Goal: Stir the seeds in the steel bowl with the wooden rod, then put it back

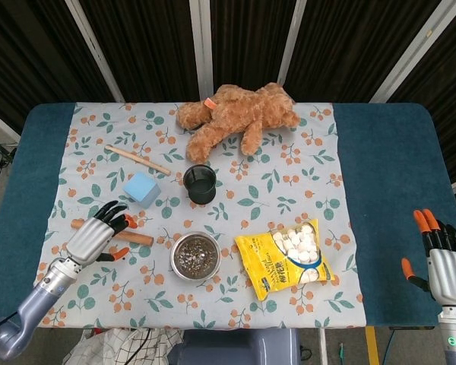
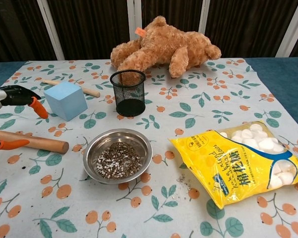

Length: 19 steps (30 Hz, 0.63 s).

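Chest view, nearest first: the bowl (image 2: 91,148) sits at the front of the cloth with the seeds (image 2: 118,161) heaped inside, and a few dark specks lie on the cloth between it and the bag (image 2: 243,168). Just left of the bowl the rod (image 2: 35,142) lies flat on the cloth, its tip close to the rim but not touching.

The left hand (image 1: 91,239) hovers over the rod's far end, fingers spread wide, gripping nothing. The right hand (image 1: 444,266) hangs off the table's right edge, fingers apart and empty.

With the rod down and specks spilled, I judge the stirring done and the rod being put back. To finish well, lift the left hand straight up, fingers wide, so no fingertip rolls the rod against the bowl.

Behind stand the cube (image 2: 65,100) and the cup (image 2: 128,92), then a thin stick (image 2: 72,87), and farthest the bear (image 2: 164,47).
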{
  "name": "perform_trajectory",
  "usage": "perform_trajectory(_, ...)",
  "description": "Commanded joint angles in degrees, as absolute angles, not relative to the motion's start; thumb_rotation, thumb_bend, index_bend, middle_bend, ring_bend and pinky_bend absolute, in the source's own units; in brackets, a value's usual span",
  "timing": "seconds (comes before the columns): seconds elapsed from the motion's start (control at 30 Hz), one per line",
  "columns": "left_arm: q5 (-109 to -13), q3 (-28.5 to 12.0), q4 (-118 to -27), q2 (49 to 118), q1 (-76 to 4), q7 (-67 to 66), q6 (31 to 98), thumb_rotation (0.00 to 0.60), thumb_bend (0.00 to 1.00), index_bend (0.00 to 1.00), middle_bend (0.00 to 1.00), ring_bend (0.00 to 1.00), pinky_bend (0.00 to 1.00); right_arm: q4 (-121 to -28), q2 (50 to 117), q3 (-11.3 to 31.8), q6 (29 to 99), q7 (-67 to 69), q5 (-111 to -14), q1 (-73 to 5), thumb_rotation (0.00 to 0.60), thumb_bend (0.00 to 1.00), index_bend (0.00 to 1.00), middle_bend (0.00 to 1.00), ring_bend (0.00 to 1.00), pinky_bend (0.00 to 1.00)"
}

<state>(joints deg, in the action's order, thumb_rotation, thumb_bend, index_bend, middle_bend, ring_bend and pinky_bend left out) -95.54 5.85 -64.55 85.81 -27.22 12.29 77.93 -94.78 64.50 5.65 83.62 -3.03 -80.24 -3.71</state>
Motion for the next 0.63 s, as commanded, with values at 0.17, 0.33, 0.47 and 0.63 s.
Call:
perform_trajectory(0.17, -88.28, 3.81, -83.66, 75.50, -20.88, 3.18, 81.15, 0.600, 0.18, 0.20, 0.16, 0.06, 0.02, -94.68, 64.49, 5.61, 83.63, -3.08, -80.38, -3.73, 0.600, 0.42, 0.00, 0.00, 0.00, 0.00)
perform_trajectory(0.33, -84.30, 4.31, -91.41, 70.77, -15.31, -7.98, 85.75, 0.600, 0.09, 0.07, 0.02, 0.00, 0.00, -94.54, 64.75, 5.64, 83.87, -3.67, -80.52, -3.75, 0.600, 0.42, 0.00, 0.00, 0.00, 0.00)
perform_trajectory(0.47, -84.74, 5.31, -93.00, 68.91, -12.67, -9.34, 88.30, 0.600, 0.09, 0.02, 0.00, 0.00, 0.00, -94.59, 64.94, 5.67, 83.81, -4.13, -80.52, -3.88, 0.600, 0.42, 0.00, 0.00, 0.00, 0.00)
perform_trajectory(0.63, -86.35, 4.70, -92.33, 68.66, -10.53, -9.19, 91.44, 0.600, 0.09, 0.00, 0.00, 0.00, 0.00, -94.60, 65.07, 5.80, 83.88, -4.31, -80.60, -4.00, 0.600, 0.42, 0.00, 0.00, 0.00, 0.00)
